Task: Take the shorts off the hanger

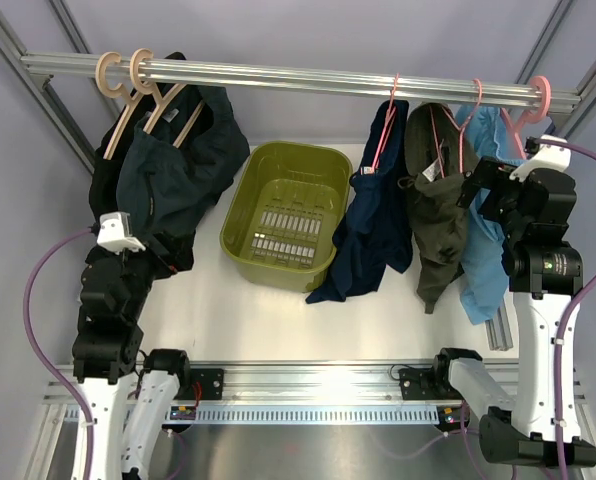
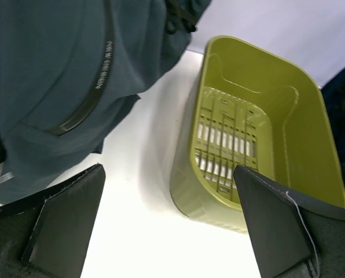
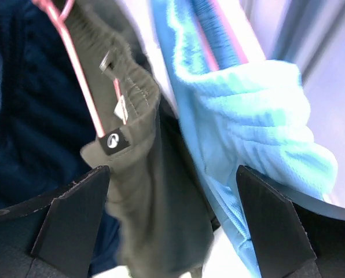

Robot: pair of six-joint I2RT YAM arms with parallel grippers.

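- The dark teal-slate shorts (image 1: 178, 170) hang on wooden hangers (image 1: 128, 110) at the left end of the rail (image 1: 308, 78).
- The navy shorts (image 1: 373, 220) hang from a pink hanger (image 1: 383, 130), just right of the green basket (image 1: 278, 175) on the table (image 1: 228, 310).
- Your left gripper (image 2: 168, 171) is spread wide and holds nothing; the teal-slate fabric hangs just above its left finger.
- Your right gripper (image 3: 172, 171) is also spread wide and grips nothing. It faces the olive pair (image 3: 155, 191) and the light-blue pair (image 3: 248, 116), with the navy shorts off to one side.
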